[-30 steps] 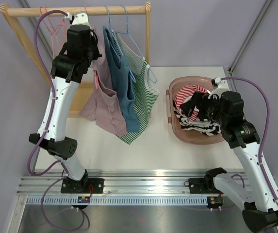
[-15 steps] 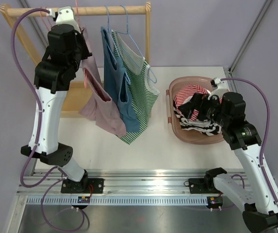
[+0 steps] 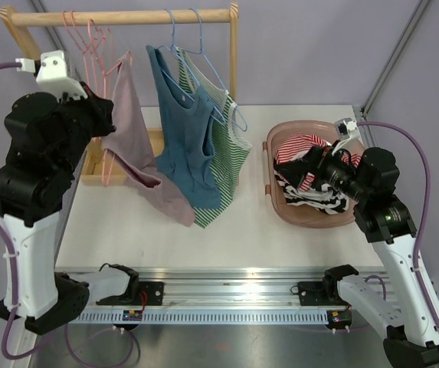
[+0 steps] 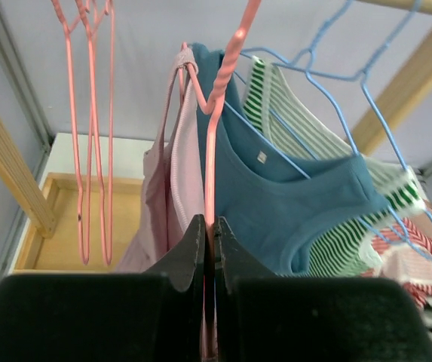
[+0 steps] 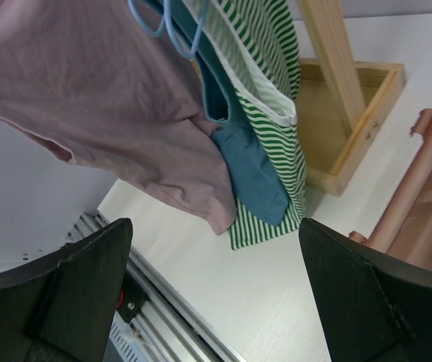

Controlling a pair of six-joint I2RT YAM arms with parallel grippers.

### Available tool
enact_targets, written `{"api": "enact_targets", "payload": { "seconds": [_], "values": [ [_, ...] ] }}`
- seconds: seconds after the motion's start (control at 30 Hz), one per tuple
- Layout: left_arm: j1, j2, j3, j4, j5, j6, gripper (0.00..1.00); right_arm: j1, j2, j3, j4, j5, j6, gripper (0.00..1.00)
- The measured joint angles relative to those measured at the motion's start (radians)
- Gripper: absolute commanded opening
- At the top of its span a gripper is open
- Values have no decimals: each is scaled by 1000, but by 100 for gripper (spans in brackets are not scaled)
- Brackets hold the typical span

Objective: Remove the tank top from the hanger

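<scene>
A mauve-pink tank top (image 3: 139, 172) hangs on a pink wire hanger (image 4: 214, 151). My left gripper (image 3: 100, 115) is shut on that hanger's wire, which runs up between the closed fingers (image 4: 209, 220). The top (image 4: 174, 188) drapes beside the wire, its hem trailing toward the table (image 5: 102, 98). My right gripper (image 3: 315, 170) hovers over the basket, open with nothing between its fingers (image 5: 214, 223), and faces the hanging clothes.
A wooden rack (image 3: 142, 17) carries a blue tank top (image 3: 185, 138) and a green striped one (image 3: 230, 153) on blue hangers. Empty pink hangers (image 3: 77, 34) hang at its left end. A pink basket (image 3: 303, 124) of clothes sits at the right.
My left arm has swung left and toward the near side, drawing the pink hanger and its top away from the blue one. The right gripper has barely shifted.
</scene>
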Motion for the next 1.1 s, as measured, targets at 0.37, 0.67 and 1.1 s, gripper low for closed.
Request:
{"api": "enact_targets", "payload": {
  "seconds": [0.37,0.67,1.1],
  "values": [
    [0,-480,-628,-5,319,-34,0,29,6,-223,301,-192,194,99],
    [0,-721,-976,-42,622,-80,0,481,137,-396,560,68,275,99],
    [0,-805,-1117,55,808,-158,0,748,465,-317,752,541,268,89]
  ]
}}
